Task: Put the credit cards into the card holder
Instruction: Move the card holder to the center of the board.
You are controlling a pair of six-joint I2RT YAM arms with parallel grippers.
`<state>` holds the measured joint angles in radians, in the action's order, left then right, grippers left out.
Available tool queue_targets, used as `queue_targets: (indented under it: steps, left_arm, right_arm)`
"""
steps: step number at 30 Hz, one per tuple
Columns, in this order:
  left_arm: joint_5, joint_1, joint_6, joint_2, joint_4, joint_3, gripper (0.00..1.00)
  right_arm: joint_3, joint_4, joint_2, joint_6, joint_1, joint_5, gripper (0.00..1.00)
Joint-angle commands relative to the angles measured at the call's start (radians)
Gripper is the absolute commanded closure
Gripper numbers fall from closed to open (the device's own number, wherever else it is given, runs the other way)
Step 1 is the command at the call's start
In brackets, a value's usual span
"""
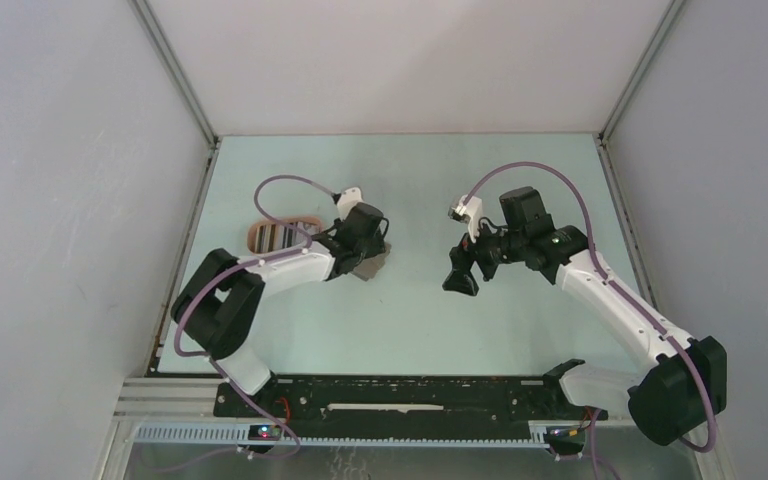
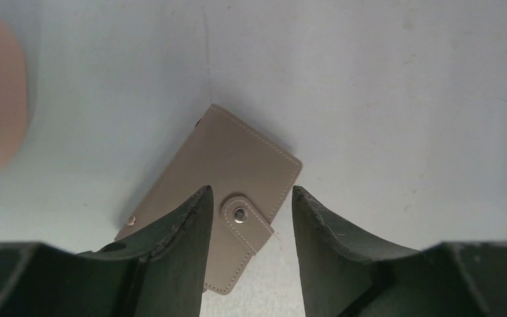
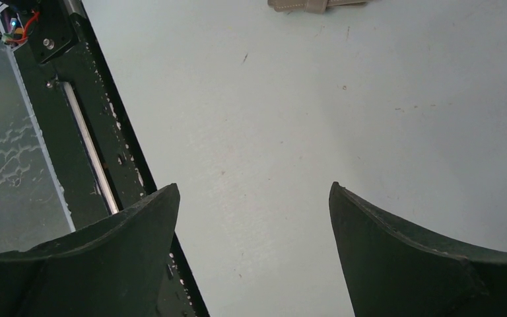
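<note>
A salmon-pink oval tray lies left of centre on the table with several credit cards (image 1: 278,238) lying in it as coloured stripes. Its pink rim (image 2: 3,99) also shows at the left edge of the left wrist view. My left gripper (image 1: 358,260) (image 2: 251,189) hangs just right of the tray, low over the card holder, a grey-beige folding wallet (image 2: 237,165). Its jaws stand partly apart around the wallet's snap strap, the right finger clear of the wallet. My right gripper (image 1: 460,277) (image 3: 254,188) is open above bare table with nothing between its fingers.
The wallet (image 1: 371,266) lies flat beside the tray, and its edge (image 3: 313,5) shows at the top of the right wrist view. A black mounting rail (image 1: 400,395) (image 3: 86,132) runs along the near table edge. Grey walls close in both sides and the back.
</note>
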<state>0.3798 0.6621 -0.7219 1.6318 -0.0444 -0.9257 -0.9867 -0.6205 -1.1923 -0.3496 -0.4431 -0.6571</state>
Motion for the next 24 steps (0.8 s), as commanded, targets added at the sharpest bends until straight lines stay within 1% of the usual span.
queue_targets:
  steps: [1, 4, 8, 14, 17, 24]
  left_arm:
    - [0.153, 0.039, -0.140, 0.047, -0.136, -0.081, 0.47]
    - [0.205, 0.065, -0.223, 0.086, -0.225, -0.128, 0.49]
    - [0.221, 0.088, -0.289, 0.141, -0.297, -0.180, 0.50]
    - [0.246, 0.090, -0.332, 0.205, -0.346, -0.241, 0.51]
    - [0.266, 0.090, -0.357, 0.234, -0.392, -0.268, 0.53]
    - [0.236, 0.090, -0.354, 0.284, -0.433, -0.293, 0.55]
  right_arm:
    - [-0.038, -0.001, 0.010, 0.015, 0.010, 0.009, 0.07]
    - [-0.039, 0.001, 0.004, 0.017, 0.011, 0.011, 0.07]
    - [-0.039, 0.005, -0.003, 0.018, 0.010, 0.019, 0.07]
    - [-0.040, 0.004, -0.007, 0.020, 0.018, 0.024, 0.08]
    - [-0.039, 0.005, -0.007, 0.021, 0.027, 0.022, 0.08]
    - [-0.039, 0.007, -0.007, 0.021, 0.029, 0.022, 0.08]
